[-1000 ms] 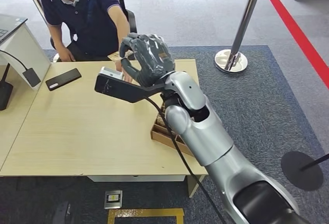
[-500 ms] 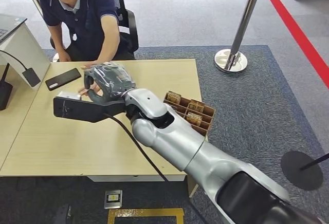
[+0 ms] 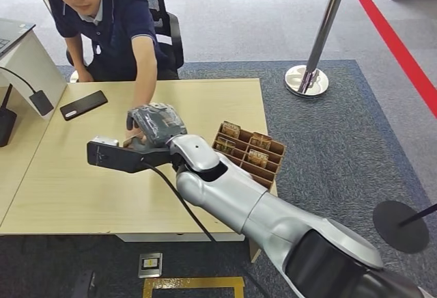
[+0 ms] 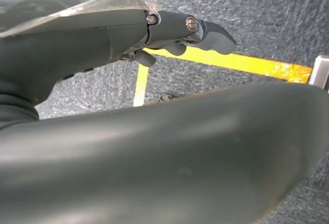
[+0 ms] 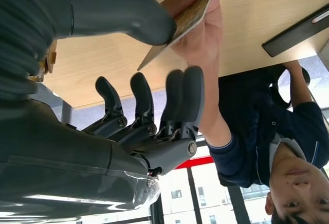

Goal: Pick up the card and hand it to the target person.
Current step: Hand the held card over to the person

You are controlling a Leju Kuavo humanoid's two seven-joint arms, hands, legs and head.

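My right hand (image 3: 154,124) hovers over the middle of the wooden table (image 3: 77,188). The tan card (image 5: 186,18) lies against my thumb (image 5: 128,13) in the right wrist view, with my dark fingers (image 5: 182,95) open and clear of it. The seated person (image 3: 113,24) in a dark blue polo reaches across the table, and their hand (image 5: 201,39) grips the same card by its far end. From the head view the card is mostly hidden under my hand. My left hand (image 4: 175,34) hangs over the carpet and holds nothing, its fingers loosely apart.
A brown box of cards (image 3: 250,154) sits at the table's right edge beside my forearm. A black phone (image 3: 84,104) lies at the far left of the table. A laptop stand (image 3: 31,65) is at the left, a metal post base (image 3: 307,81) at the far right.
My right hand swung left and nearer across the table with the card, then settled near the middle. The person leaned in and closed their hand on the card.
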